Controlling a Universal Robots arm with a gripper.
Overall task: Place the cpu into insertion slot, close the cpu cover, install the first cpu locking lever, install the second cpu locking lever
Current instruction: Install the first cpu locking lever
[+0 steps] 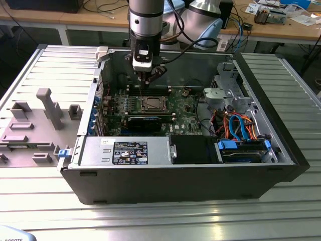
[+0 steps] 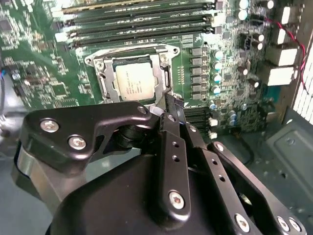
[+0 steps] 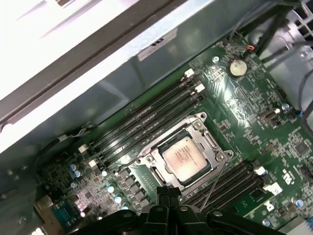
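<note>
Cpu (image 3: 188, 157) and all the rest lie on a ribbed metal desk (image 1: 150, 221). On the desk rests a big black computer case (image 1: 175, 181), open on top. Inside it is the green motherboard (image 1: 183, 113). The gripper (image 2: 168, 103) hangs over the board, its fingers closed together, tips just beside the insertion slot (image 2: 165, 81). The silver cpu cover (image 3: 211, 147) lies flat on the slot. A thin lever (image 3: 215, 181) sticks up, slanted, next to it. The cpu sits in the slot and shows through the cover's window.
</note>
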